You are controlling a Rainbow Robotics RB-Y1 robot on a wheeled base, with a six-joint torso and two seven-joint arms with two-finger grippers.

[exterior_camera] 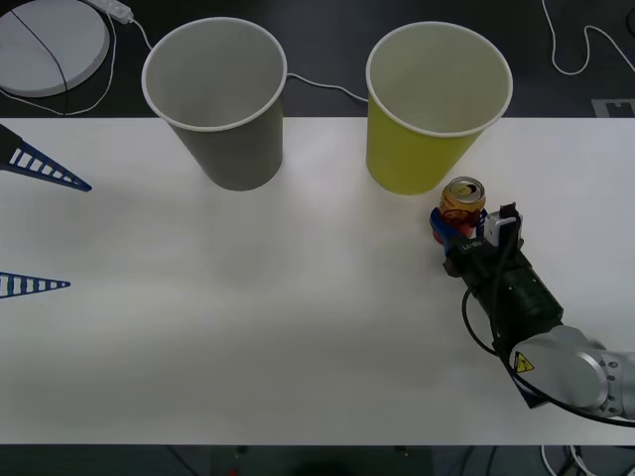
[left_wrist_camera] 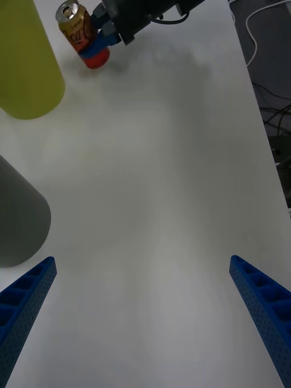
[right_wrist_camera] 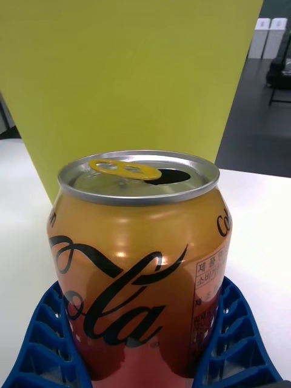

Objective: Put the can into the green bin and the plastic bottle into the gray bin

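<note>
White table (exterior_camera: 248,327), dark floor with cables behind. The gray bin (exterior_camera: 220,109) stands upper left of centre in the front view, the green bin (exterior_camera: 434,109) upper right. The can (exterior_camera: 462,201) stands upright just below the green bin, the right gripper (exterior_camera: 454,230) clamped around its lower body. Opened tab suggests light, thin-walled, dentable, slick; low grip looks sound. The left gripper (left_wrist_camera: 142,303) waits spread wide at the left edge.

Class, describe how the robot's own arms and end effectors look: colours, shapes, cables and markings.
Both end effectors have blue, ribbed, tapering fingers. The right end effector sits on a black wrist block with a looping black cable, then a silver-grey joint bearing a yellow triangular warning sticker. The left end effector shows two pointed blue fingers with pale slots.
</note>
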